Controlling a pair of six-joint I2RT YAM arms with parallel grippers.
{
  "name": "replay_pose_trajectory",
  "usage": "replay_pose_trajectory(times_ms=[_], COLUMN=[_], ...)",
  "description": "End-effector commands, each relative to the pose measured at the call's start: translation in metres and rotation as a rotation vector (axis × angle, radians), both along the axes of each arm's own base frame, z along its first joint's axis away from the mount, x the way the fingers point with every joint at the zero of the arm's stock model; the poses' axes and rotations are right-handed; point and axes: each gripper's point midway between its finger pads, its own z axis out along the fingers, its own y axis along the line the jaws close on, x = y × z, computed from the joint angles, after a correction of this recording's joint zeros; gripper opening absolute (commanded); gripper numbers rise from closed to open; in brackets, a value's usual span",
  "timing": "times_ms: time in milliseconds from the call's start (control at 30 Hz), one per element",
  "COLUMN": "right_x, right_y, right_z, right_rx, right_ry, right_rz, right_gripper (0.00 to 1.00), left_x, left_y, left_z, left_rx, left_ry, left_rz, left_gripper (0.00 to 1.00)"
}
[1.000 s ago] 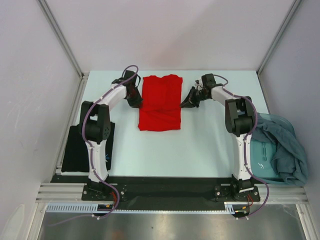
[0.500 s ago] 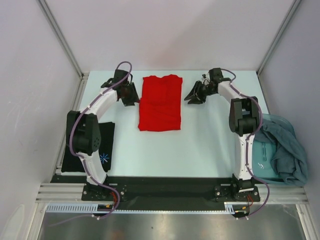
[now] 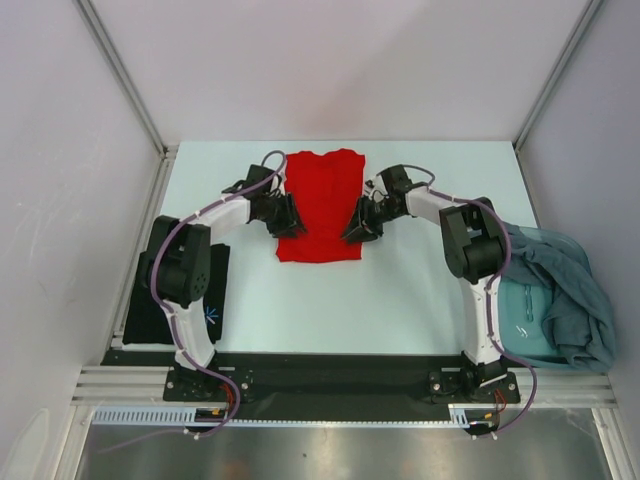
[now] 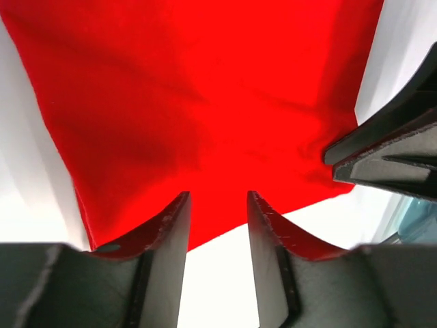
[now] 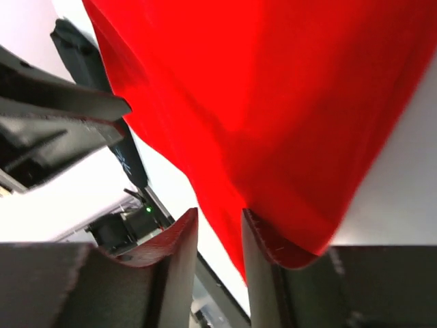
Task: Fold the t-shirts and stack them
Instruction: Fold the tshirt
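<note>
I read the middle shirt (image 3: 320, 205) as plain bright red with no print. The shirt (image 3: 145, 310) at my left is black, with a small blue-white starburst (image 3: 209, 317). The heaped shirts (image 3: 575, 290) at my right are dull teal-grey and lie in a paler, see-through teal tub (image 3: 520, 303). The table (image 3: 400, 290) is a very pale mint-white. My left arm (image 3: 225, 212) and right arm (image 3: 482, 310) are white with black joints and purple cables (image 3: 266, 158). The left gripper (image 4: 217, 198) and right gripper (image 5: 218, 215) are matt black, with pale flecks on their edges.
</note>
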Motion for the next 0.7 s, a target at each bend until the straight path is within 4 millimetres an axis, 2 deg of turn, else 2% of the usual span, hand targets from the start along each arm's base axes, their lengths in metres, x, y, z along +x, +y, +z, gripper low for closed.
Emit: replay_pose_trajectory(times_ms=[0,67,100,167,200,233,300,333,400,467,533,633,667], right_x=[-0.008,-0.010,-0.022,-0.031,-0.036,-0.049,-0.054,-0.055,-0.050,-0.042,-0.034,-0.030,-0.025], right_y=[-0.011,-0.022,-0.029,-0.039,-0.043,-0.047,-0.054,-0.055,-0.055,-0.051,-0.043,-0.025,-0.019], right_z=[0.003,-0.009,-0.021,-0.028,-0.030,-0.033,-0.026,-0.011,0.011,0.034,0.043,0.043,0.042], right_rx=[0.048,0.051,0.042,0.030,0.023,0.015,0.013,0.019,0.023,0.043,0.065,0.072,0.073], right_ry=[-0.038,-0.013,0.031,0.033,0.037,0.066,0.061,0.026,-0.021,-0.061,-0.058,-0.062,-0.063], right_rz=[0.033,0.011,0.004,0.000,0.000,0.004,-0.001,-0.004,-0.008,-0.014,-0.018,0.015,0.017], right_gripper=[0.36,0.26,0.25,0.24,0.25,0.24,0.23,0.23,0.24,0.25,0.25,0.25,0.25], left_x=[-0.005,-0.011,-0.017,-0.027,-0.041,-0.048,-0.064,-0.061,-0.062,-0.057,-0.047,-0.040,-0.039], left_y=[0.001,0.009,0.018,0.028,0.034,0.037,0.043,0.042,0.043,0.040,0.035,0.034,0.030], left_z=[-0.015,-0.025,-0.034,-0.046,-0.057,-0.061,-0.062,-0.041,-0.023,0.005,0.024,0.024,0.017], left_rx=[-0.019,0.001,0.041,0.091,0.117,0.124,0.139,0.127,0.113,0.086,0.052,0.015,-0.019], left_ry=[0.010,0.040,0.047,0.063,0.112,0.123,0.132,0.071,0.024,-0.047,-0.088,-0.079,-0.042], left_rz=[-0.049,-0.031,-0.028,-0.038,-0.042,-0.053,-0.064,-0.065,-0.067,-0.058,-0.044,-0.013,0.003], left_gripper=[0.42,0.40,0.40,0.40,0.40,0.39,0.37,0.37,0.39,0.40,0.41,0.40,0.41])
